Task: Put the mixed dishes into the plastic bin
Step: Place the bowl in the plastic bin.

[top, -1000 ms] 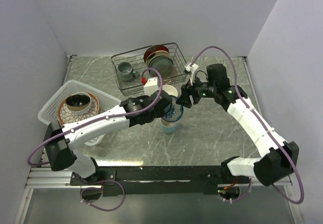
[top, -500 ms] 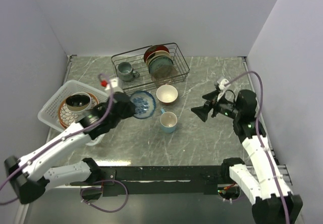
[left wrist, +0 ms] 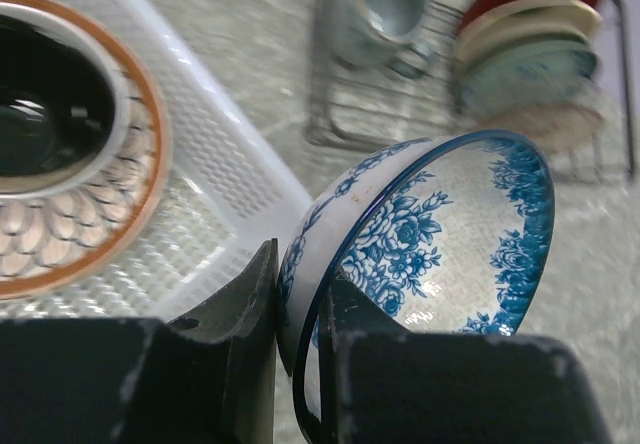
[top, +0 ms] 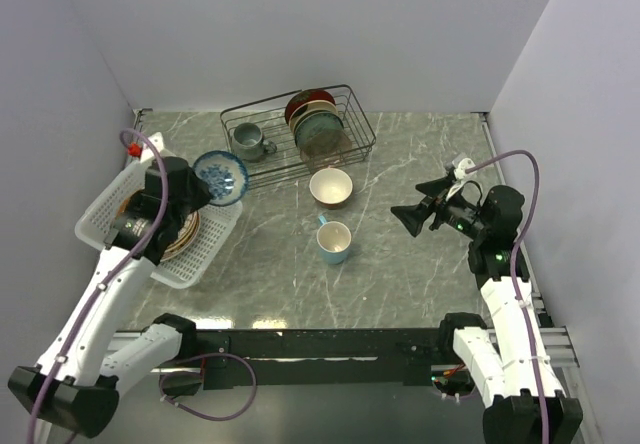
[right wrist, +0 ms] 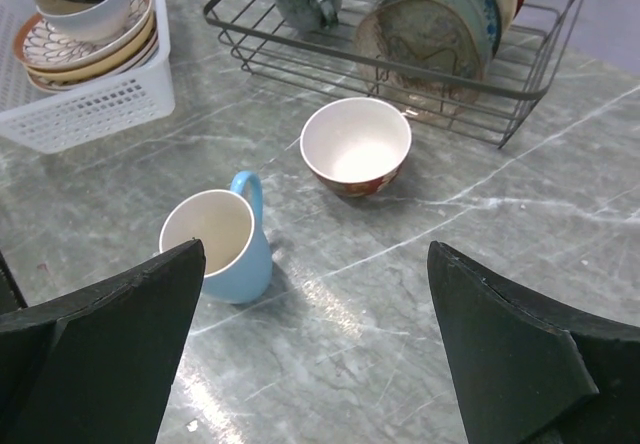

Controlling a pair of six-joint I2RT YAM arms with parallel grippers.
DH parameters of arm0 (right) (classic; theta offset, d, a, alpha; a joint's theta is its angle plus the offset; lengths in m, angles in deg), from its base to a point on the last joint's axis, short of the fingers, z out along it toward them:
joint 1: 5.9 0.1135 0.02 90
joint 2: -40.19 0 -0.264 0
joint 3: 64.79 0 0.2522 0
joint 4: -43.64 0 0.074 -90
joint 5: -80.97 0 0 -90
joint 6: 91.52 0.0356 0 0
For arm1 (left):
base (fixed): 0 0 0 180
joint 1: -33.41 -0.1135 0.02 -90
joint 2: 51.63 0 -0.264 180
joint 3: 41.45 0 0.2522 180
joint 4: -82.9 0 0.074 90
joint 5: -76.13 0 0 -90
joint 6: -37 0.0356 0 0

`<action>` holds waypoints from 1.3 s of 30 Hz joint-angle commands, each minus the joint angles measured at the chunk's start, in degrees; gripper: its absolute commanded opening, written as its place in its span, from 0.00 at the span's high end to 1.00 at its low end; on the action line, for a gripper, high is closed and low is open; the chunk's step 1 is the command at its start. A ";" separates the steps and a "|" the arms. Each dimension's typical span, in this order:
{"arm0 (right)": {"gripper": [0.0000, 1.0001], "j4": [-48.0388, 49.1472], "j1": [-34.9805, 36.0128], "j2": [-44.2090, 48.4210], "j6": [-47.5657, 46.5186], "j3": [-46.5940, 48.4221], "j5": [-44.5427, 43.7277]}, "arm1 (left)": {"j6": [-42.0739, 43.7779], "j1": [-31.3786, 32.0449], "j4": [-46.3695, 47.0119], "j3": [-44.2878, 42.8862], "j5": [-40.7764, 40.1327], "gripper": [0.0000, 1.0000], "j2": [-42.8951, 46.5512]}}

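My left gripper [top: 203,192] is shut on the rim of the blue-patterned bowl [top: 221,176], one finger inside and one outside [left wrist: 300,299]. It holds the bowl [left wrist: 450,214] tilted in the air over the right rim of the white plastic bin [top: 212,242]. The bin [left wrist: 225,169] holds a stack of plates [left wrist: 95,254] with a dark-lined bowl [top: 152,204] on top. The light blue mug [top: 334,241] and the cream bowl [top: 330,186] stand on the table. My right gripper [top: 420,206] is open and empty, to the right of both; in its wrist view [right wrist: 316,254] the mug [right wrist: 215,239] and the cream bowl [right wrist: 356,144] show ahead.
A black wire rack [top: 345,144] stands at the back with a grey mug [top: 248,142] and upright plates [top: 315,119] in it; it also shows in the right wrist view [right wrist: 480,79]. Walls close in the table on the left, back and right.
My left arm has carried the blue-patterned bowl from the table's middle leftward to over the bin's right rim. My right arm has drawn back to the right, gripper open.
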 commanded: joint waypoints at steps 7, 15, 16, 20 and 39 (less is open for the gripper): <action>0.00 2.98 -1.43 1.41 0.02 -0.12 -0.45 | 1.81 -22.25 5.26 -2.00 17.77 0.99 -1.74; 0.00 2.63 -1.70 1.76 -0.51 -0.12 -1.06 | 0.84 -33.77 6.85 -1.03 27.00 0.99 -4.02; 0.00 2.63 -1.87 1.76 -0.51 -0.12 -1.06 | 0.76 -34.48 6.85 -0.94 27.45 0.99 -4.11; 0.00 2.72 -2.05 1.85 -0.42 -0.12 -0.98 | 0.49 -38.43 6.59 -1.03 29.38 0.99 -5.69; 0.00 2.37 -2.14 2.12 -0.25 0.14 -0.45 | -3.55 -47.14 9.49 3.10 25.87 0.95 -13.86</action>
